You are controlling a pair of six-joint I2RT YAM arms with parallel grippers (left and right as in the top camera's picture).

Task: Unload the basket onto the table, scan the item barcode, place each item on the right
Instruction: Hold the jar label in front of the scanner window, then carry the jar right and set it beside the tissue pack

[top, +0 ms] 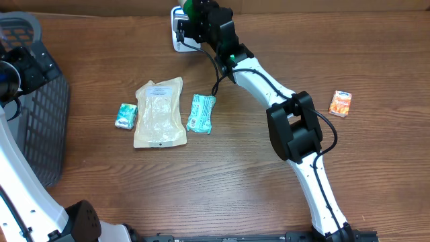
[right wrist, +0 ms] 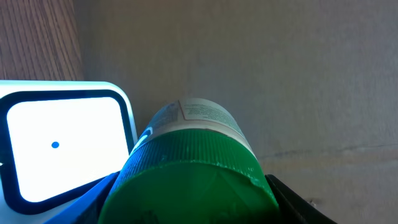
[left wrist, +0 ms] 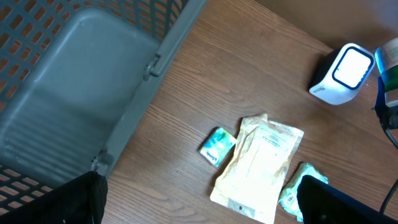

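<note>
The left arm (top: 17,181) is hanging at the left edge, its gripper (left wrist: 208,199) gaping wide. The right arm (top: 295,128) is reaching far forward, its gripper (top: 191,15) clamping a bottle (right wrist: 199,124).

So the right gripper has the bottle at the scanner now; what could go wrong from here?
1. The bottle is next to the scanner, but no barcode shows. It may not face the window, so the scan may fail.
2. The two look very close, so turning the bottle could push the scanner.
3. The right gripper holds a round bottle, which might slip while it turns.
</note>
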